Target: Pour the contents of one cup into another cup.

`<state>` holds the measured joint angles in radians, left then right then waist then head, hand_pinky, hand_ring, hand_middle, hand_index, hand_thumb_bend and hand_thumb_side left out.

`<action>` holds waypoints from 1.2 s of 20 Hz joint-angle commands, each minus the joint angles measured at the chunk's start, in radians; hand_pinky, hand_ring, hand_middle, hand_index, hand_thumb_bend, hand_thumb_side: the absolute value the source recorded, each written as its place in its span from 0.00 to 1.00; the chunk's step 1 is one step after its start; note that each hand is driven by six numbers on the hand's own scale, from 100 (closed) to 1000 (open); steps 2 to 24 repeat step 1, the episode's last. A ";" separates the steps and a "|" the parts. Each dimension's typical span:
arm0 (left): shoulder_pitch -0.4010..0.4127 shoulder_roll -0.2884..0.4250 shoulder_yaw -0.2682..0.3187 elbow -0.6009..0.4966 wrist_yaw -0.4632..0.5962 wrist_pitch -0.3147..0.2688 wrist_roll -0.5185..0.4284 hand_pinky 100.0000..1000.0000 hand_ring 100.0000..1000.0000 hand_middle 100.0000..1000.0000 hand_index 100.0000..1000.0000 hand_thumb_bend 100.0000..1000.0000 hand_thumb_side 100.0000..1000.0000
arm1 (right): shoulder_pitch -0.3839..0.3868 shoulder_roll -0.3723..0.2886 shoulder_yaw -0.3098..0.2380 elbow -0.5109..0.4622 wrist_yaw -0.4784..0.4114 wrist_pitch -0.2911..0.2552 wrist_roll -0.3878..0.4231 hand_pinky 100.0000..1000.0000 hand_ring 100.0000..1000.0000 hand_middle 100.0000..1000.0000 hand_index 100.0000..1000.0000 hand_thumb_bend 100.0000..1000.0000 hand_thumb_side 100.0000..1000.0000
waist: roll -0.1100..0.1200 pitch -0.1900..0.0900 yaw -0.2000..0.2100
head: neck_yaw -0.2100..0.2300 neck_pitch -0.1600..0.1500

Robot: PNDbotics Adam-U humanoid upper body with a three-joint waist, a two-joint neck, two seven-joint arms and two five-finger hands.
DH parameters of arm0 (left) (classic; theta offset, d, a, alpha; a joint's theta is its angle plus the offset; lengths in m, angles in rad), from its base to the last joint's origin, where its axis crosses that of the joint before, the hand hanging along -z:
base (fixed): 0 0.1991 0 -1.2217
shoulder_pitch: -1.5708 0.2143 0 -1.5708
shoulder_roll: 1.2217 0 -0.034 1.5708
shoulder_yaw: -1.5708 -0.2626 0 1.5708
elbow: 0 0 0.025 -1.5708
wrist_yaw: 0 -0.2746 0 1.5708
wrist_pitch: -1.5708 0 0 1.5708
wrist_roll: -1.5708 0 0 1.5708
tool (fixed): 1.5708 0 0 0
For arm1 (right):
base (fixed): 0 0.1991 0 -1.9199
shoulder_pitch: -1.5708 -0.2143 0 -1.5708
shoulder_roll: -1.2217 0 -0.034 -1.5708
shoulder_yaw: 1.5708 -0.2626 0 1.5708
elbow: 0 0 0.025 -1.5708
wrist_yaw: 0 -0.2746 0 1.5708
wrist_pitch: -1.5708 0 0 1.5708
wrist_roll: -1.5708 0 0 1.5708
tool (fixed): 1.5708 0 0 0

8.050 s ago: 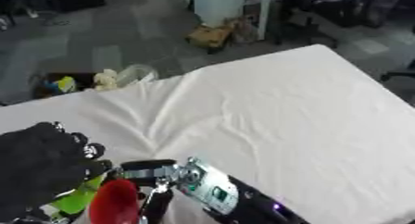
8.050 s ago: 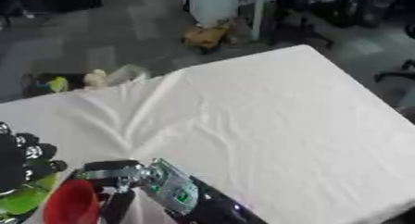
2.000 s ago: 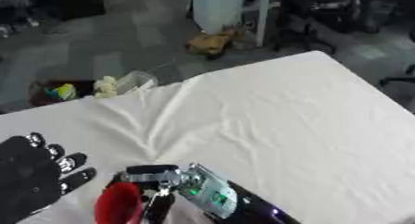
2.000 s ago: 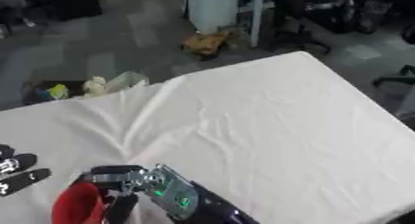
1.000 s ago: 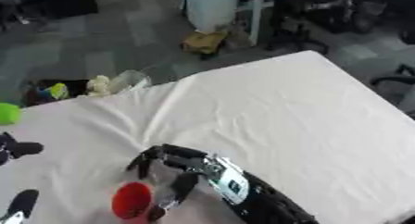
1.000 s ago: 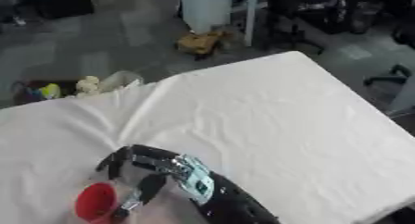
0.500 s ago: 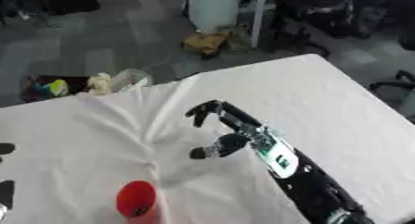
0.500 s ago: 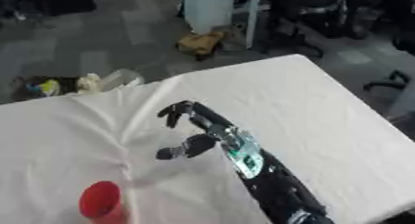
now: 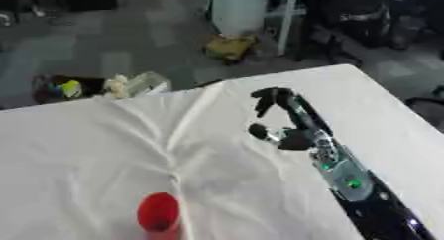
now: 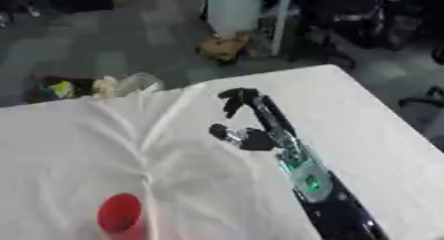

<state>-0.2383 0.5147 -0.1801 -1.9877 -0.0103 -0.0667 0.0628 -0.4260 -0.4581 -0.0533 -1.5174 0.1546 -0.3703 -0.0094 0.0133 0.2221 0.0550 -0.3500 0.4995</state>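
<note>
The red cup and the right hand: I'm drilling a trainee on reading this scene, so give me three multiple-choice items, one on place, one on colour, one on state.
1. Where does the red cup stand?
A. near the table's front edge, left of the arm
B. at the table's far right corner
C. on the floor

2. What colour is the cloth over the table?
A. blue
B. white
C. green

3. What is the right hand doing?
A. clasping the cup
B. lying flat on the cloth
C. raised over the table, holding nothing

Answers: 1 A, the cup sits low in the view, left of the arm. 2 B, the creased cloth is white. 3 C, the hand is apart from the cup, with nothing in it.
</note>
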 commanded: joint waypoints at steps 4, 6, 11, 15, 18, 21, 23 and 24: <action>0.017 0.000 0.031 -0.012 0.034 -0.004 0.019 0.30 0.77 0.59 0.83 0.04 0.96 | 0.017 -0.043 -0.045 -0.077 -0.021 0.015 -0.037 0.73 0.47 0.46 0.73 0.65 0.66 | -0.002 -0.014 -0.001 | 0.007 -0.008; 0.017 0.000 0.031 -0.012 0.034 -0.004 0.019 0.30 0.77 0.59 0.83 0.04 0.96 | 0.017 -0.043 -0.045 -0.077 -0.021 0.015 -0.037 0.73 0.47 0.46 0.73 0.65 0.66 | -0.002 -0.014 -0.001 | 0.007 -0.008; 0.017 0.000 0.031 -0.012 0.034 -0.004 0.019 0.30 0.77 0.59 0.83 0.04 0.96 | 0.017 -0.043 -0.045 -0.077 -0.021 0.015 -0.037 0.73 0.47 0.46 0.73 0.65 0.66 | -0.002 -0.014 -0.001 | 0.007 -0.008; 0.017 0.000 0.031 -0.012 0.034 -0.004 0.019 0.30 0.77 0.59 0.83 0.04 0.96 | 0.017 -0.043 -0.045 -0.077 -0.021 0.015 -0.037 0.73 0.47 0.46 0.73 0.65 0.66 | -0.002 -0.014 -0.001 | 0.007 -0.008; 0.017 0.000 0.031 -0.012 0.034 -0.004 0.019 0.30 0.77 0.59 0.83 0.04 0.96 | 0.017 -0.043 -0.045 -0.077 -0.021 0.015 -0.037 0.73 0.47 0.46 0.73 0.65 0.66 | -0.002 -0.014 -0.001 | 0.007 -0.008; 0.017 0.000 0.031 -0.012 0.034 -0.004 0.019 0.30 0.77 0.59 0.83 0.04 0.96 | 0.017 -0.043 -0.045 -0.077 -0.021 0.015 -0.037 0.73 0.47 0.46 0.73 0.65 0.66 | -0.002 -0.014 -0.001 | 0.007 -0.008; 0.017 0.000 0.031 -0.012 0.034 -0.004 0.019 0.30 0.77 0.59 0.83 0.04 0.96 | 0.017 -0.043 -0.045 -0.077 -0.021 0.015 -0.037 0.73 0.47 0.46 0.73 0.65 0.66 | -0.002 -0.014 -0.001 | 0.007 -0.008; 0.017 0.000 0.031 -0.012 0.034 -0.004 0.019 0.30 0.77 0.59 0.83 0.04 0.96 | 0.017 -0.043 -0.045 -0.077 -0.021 0.015 -0.037 0.73 0.47 0.46 0.73 0.65 0.66 | -0.002 -0.014 -0.001 | 0.007 -0.008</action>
